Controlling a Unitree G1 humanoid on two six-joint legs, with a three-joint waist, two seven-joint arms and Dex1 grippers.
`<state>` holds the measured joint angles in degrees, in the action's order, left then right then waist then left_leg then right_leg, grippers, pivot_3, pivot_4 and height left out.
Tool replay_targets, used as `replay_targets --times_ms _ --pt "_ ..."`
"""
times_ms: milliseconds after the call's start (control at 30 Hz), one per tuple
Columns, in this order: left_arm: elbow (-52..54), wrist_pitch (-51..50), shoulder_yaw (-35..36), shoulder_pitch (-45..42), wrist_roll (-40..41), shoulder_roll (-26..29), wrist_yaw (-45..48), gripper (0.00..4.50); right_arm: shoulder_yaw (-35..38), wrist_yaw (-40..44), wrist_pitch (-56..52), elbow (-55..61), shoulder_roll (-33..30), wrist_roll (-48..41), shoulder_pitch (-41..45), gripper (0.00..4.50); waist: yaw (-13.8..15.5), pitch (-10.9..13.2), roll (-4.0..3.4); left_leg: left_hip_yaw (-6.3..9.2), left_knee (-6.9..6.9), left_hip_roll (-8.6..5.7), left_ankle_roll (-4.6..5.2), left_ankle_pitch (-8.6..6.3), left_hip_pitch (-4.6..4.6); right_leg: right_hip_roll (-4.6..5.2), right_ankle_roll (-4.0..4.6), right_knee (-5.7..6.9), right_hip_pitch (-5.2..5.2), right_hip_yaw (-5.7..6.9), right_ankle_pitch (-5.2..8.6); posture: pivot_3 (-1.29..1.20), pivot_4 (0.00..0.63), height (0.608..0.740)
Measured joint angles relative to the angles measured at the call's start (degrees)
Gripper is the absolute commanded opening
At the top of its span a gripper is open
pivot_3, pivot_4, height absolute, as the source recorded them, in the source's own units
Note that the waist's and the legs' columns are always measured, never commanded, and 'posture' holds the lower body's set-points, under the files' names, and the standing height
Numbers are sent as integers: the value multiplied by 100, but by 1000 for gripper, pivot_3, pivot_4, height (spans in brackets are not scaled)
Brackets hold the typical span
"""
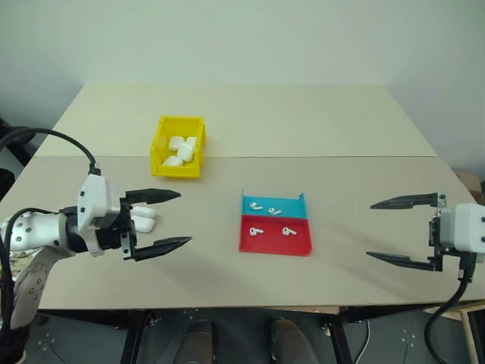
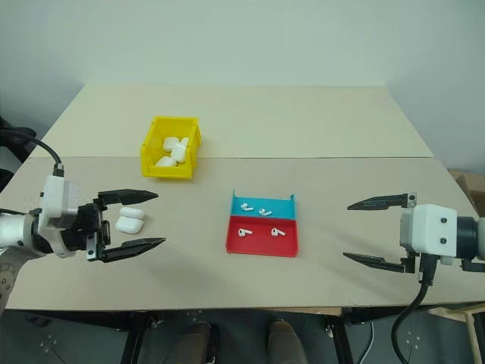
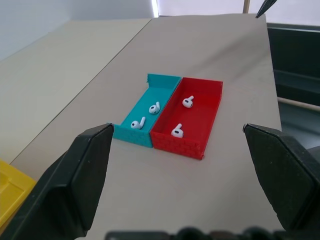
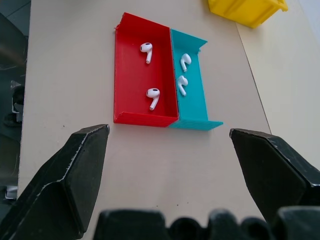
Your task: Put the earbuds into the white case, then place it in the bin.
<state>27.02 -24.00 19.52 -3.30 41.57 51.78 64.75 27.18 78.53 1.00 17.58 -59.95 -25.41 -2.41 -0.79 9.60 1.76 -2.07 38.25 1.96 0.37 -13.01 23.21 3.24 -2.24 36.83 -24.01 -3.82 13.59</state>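
left end effector (image 2: 130,221) open, empty, lower left, just beside 1 open white case (image 2: 130,219) to reach it | right end effector (image 2: 379,232) open, empty, lower right | 4 earbuds (image 2: 265,221) sorted in blue tray (image 2: 283,205) and red tray (image 2: 261,247), centre | bin (image 2: 152,168) upper left, holding cases

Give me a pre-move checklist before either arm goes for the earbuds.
1. Left gripper open and holding nothing: ok.
2. Right gripper open and holding nothing: ok.
3. Earbuds reachable: ok, two lie in the blue tray and two in the red tray, uncovered.
4. A white case free on the table: ok, one lies between the left gripper's fingers in the head views.
5. Lid of that case open to take the earbuds: ok.
6. Room in the yellow bin: cannot tell, several white cases already lie inside.
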Motion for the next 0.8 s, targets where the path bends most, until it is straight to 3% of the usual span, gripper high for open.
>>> replay_targets --times_ms 333,500,633,800 --pt "194 -22 46 100 -140 0 -448 4500 -141 -48 66 -29 1 0 86 4476 -2 0 0 0 0 0 0 0 0 0 0 0 0 -1 0 0 150 740" --pt "440 -24 34 240 -583 1 -902 4500 -185 -71 88 -110 1 -1 129 4476 0 0 0 0 0 0 0 0 -1 0 1 0 1 -1 -1 0 150 740" --pt "965 -117 -58 398 -1336 -89 -1792 4500 -296 -110 119 -234 0 12 284 4476 -4 0 0 0 0 0 0 0 -2 0 2 0 2 -3 -1 0 150 740" --pt "1816 -1829 -90 253 -1399 -56 -2975 4500 -346 -122 90 -175 -4 27 225 4476 8 0 1 4 0 -1 0 0 -1 0 0 3 3 -2 -1 0 150 740"
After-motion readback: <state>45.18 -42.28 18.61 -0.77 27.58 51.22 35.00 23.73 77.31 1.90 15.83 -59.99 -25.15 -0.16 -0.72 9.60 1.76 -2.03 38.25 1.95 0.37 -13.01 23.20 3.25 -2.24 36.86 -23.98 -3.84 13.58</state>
